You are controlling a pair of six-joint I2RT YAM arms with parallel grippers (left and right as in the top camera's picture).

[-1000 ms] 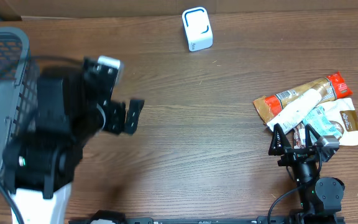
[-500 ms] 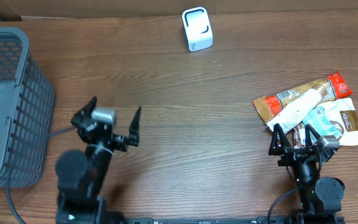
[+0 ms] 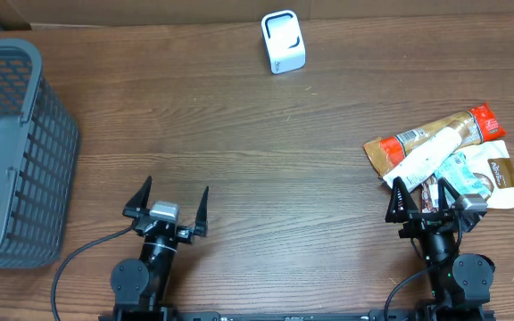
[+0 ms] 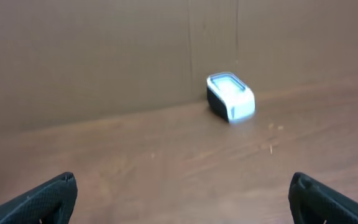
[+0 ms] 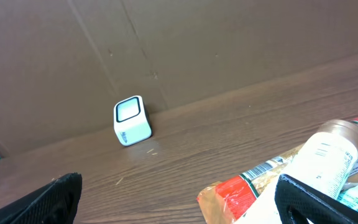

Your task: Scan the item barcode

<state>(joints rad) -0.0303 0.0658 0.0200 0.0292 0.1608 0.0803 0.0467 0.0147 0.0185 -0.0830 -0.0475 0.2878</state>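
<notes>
Wood-grain brown surface (image 3: 284, 152), matte, brown cardboard wall along the far edge

Left hand (image 3: 175, 192) hovers at the near edge, both black pointed fingers spread wide, released, grasping nothing, bare surface between them in the left wrist view

Right hand (image 3: 420, 187) at the near right, fingers also spread wide, released, grasping nothing; its tips sit just beside the near edge of the item pile, and contact can't be told from above

Item pile on the right side of the surface, well apart from the left hand: long brown pouch (image 3: 418, 138) with a red end, glossy film; white tube (image 3: 431, 153), cylindrical, brownish cap, printed label, lying diagonally over the pouch; crinkly teal packet (image 3: 465, 176) beside it; flat white sachet (image 3: 500, 174) under the edge; barcode not legible

Scanner (image 3: 283, 41), small white rounded box with a dark frame around its flat window, stands at the far edge by the cardboard, well apart from the pile and both hands

Grey plastic basket (image 3: 47, 178), lattice walls, rounded rim, at the far left
</notes>
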